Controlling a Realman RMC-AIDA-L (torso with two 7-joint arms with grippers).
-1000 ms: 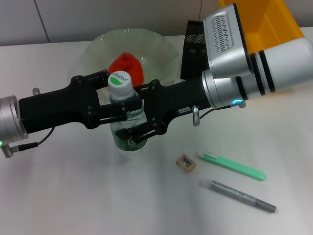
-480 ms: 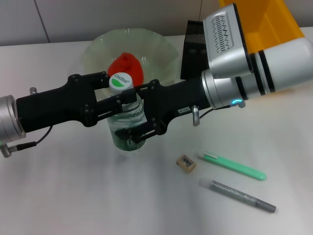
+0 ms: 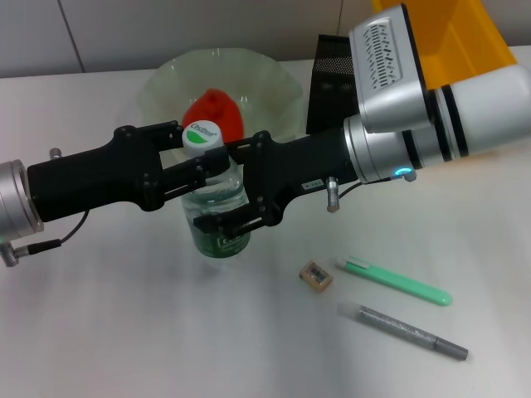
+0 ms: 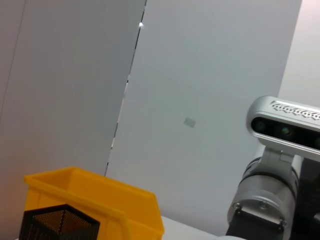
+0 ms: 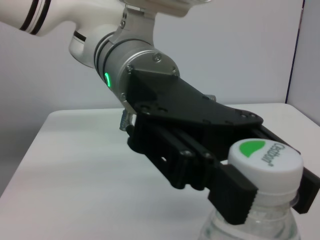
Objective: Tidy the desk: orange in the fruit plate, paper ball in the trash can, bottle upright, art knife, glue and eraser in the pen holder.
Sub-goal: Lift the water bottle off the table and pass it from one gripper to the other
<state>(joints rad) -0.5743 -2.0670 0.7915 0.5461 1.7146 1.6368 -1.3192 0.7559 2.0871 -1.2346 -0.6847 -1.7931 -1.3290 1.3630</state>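
Note:
The bottle [image 3: 218, 236] stands upright on the table in front of the fruit plate [image 3: 162, 79], where the orange [image 3: 214, 112] lies. My left gripper [image 3: 211, 168] comes in from the left and is shut on the bottle's neck, just under the cap [image 5: 265, 157]. From the right, my right gripper [image 3: 236, 189] is closed around the bottle's body. The eraser [image 3: 316, 275], the green art knife [image 3: 394, 281] and the grey glue stick [image 3: 412, 332] lie on the table to the right. The paper ball is out of view.
The black mesh pen holder [image 3: 330, 83] stands behind my right arm, with the yellow trash can [image 3: 465, 37] at the back right. Both also show in the left wrist view, pen holder [image 4: 57, 222] before trash can [image 4: 100, 197].
The left gripper's fingers have closed on the bottle, right under the cap. The bottle has barely shifted. The right arm has hardly moved.

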